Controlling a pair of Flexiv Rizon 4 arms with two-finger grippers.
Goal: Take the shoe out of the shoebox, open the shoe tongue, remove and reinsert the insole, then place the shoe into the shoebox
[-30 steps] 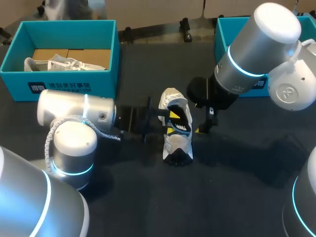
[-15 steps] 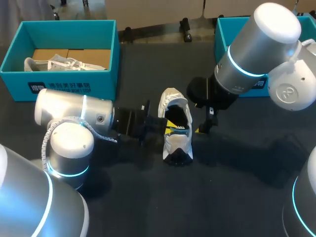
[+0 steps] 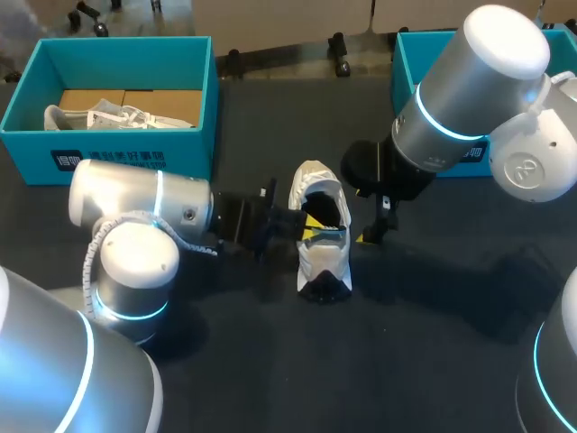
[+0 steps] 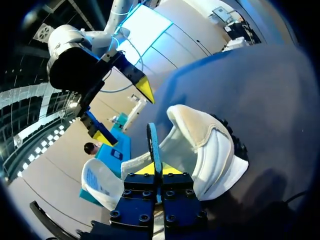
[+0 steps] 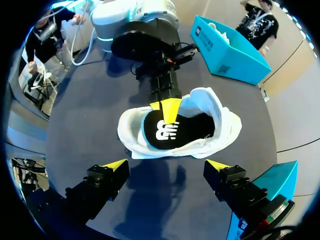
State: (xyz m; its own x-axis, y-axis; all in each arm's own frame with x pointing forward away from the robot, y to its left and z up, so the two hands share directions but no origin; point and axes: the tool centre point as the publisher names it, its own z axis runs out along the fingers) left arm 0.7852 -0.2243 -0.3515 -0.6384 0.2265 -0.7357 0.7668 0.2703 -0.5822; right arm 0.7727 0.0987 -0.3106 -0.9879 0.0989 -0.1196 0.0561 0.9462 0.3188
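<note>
Left tool [image 3: 306, 231] pinches the side of the shoe [image 3: 325, 263].

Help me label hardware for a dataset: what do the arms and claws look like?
The left arm and right arm are silver-white cylinders with glowing cyan joint rings; a white ribbed cable loops on the left. The left claw and right claw are black with yellow wedge tips.
</note>
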